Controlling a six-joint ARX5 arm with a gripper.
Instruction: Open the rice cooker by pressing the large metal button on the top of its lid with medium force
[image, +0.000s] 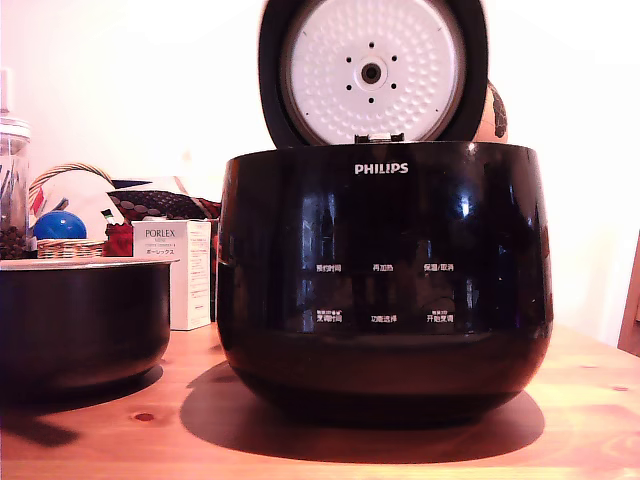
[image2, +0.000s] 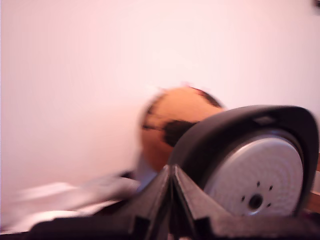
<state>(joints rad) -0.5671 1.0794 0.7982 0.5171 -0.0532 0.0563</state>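
Rice cooker (image: 385, 280): glossy black, stands on the wooden table (image: 590, 400) near its front edge, white PHILIPS logo facing the exterior view.
Lid (image: 372, 70): swung up and upright behind the body, white dimpled inner plate showing.
Gripper (image2: 172, 175): seen only in the blurred wrist view, its two dark fingers pressed together at the tips, grasping nothing, close before the raised lid.
Dark pot (image: 80, 320): toward the table's edge at the exterior view's left, apart from the cooker.
White box (image: 175, 270): just behind the pot.
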